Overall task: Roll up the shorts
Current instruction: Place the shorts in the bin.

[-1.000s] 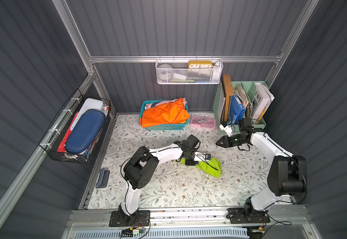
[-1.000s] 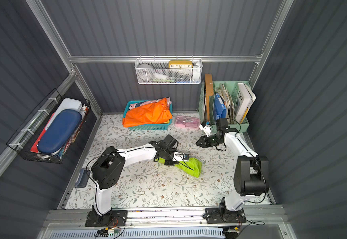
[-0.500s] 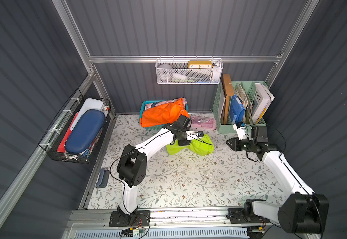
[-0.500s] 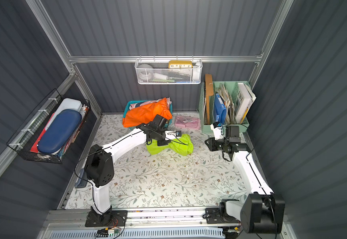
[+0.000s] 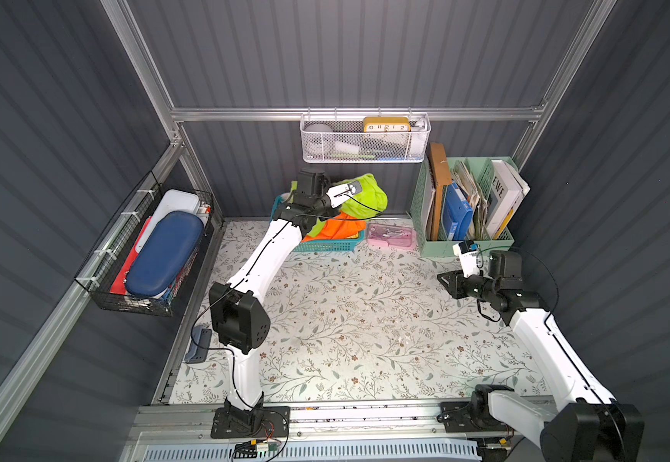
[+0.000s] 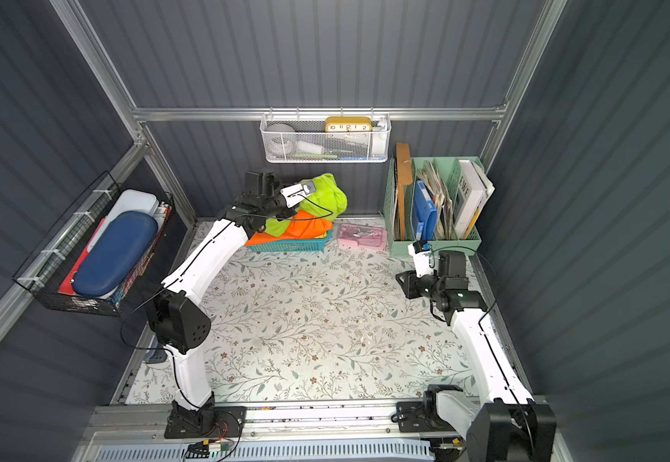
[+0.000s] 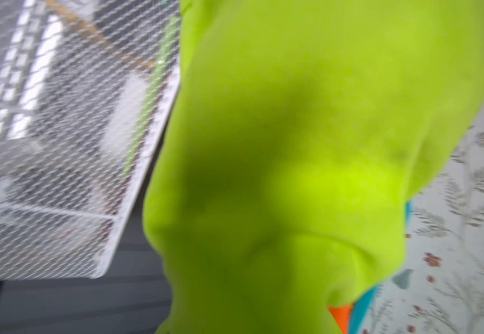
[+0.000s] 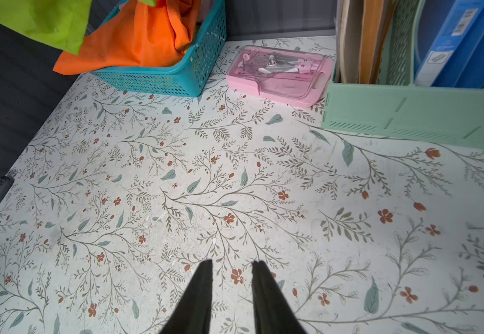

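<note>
Two grippers: left gripper (image 5: 341, 203) up at 12 o'clock of floral tabletop (image 5: 345, 320), jaws buried in and clamped on bunched lime-green fabric shorts (image 5: 365, 196). Shorts hang off the tabletop, over teal plastic basket (image 5: 327, 245) holding orange garment (image 5: 339, 230). Separate right gripper (image 8: 232, 261) at 2 o'clock, jaws slightly apart, empty, well apart from shorts.
</note>
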{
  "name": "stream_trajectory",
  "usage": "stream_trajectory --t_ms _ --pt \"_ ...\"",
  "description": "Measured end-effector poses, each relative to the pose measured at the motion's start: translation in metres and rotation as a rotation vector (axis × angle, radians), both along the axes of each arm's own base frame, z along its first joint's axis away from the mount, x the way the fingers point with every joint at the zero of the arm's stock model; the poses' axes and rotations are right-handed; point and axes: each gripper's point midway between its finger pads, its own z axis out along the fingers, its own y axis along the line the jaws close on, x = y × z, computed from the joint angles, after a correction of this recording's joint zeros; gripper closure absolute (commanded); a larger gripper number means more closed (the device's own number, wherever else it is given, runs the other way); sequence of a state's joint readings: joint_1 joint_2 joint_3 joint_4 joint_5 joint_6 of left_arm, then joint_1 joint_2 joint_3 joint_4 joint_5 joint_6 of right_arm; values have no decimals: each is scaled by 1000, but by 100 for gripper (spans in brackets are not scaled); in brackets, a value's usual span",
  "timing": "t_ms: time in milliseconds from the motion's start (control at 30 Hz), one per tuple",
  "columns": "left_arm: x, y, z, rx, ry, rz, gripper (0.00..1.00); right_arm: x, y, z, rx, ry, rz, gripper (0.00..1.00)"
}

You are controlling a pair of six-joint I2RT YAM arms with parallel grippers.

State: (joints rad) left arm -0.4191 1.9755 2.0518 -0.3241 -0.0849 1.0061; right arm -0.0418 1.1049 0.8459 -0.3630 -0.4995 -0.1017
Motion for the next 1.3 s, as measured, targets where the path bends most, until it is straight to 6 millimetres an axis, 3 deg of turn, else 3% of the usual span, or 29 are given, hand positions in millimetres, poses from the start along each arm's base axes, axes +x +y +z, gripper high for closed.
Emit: stream_trajectory --t_ms 133,233,300,400,500,567,700,833,933,1167,1200,1300 --pt "32 36 24 -36 -119 71 100 6 11 -5 17 8 29 72" --pt "53 57 11 -40 -142 98 100 11 26 -9 26 12 71 72" --pt "64 64 -15 -31 -123 98 100 17 39 -10 28 14 103 74" --pt "77 58 -80 -13 -30 63 100 37 65 0 36 -8 155 77" --pt "78 46 -152 4 98 9 100 68 90 23 53 -58 196 100" --pt "76 38 -184 7 157 -23 100 92 106 44 79 -107 215 100" --pt "74 35 -182 -12 157 -58 82 134 133 76 152 -183 241 100" --pt "70 37 -187 -29 179 -87 56 171 162 84 216 -199 266 100" --pt "66 36 -191 -48 200 -108 43 192 186 78 270 -182 286 100" --pt "61 35 -195 -86 238 -144 28 229 234 45 401 -101 307 100" --pt "61 35 -195 -93 242 -148 1 234 240 40 418 -93 309 100" --pt "58 36 -195 -119 264 -159 0 248 260 31 458 -71 314 100"
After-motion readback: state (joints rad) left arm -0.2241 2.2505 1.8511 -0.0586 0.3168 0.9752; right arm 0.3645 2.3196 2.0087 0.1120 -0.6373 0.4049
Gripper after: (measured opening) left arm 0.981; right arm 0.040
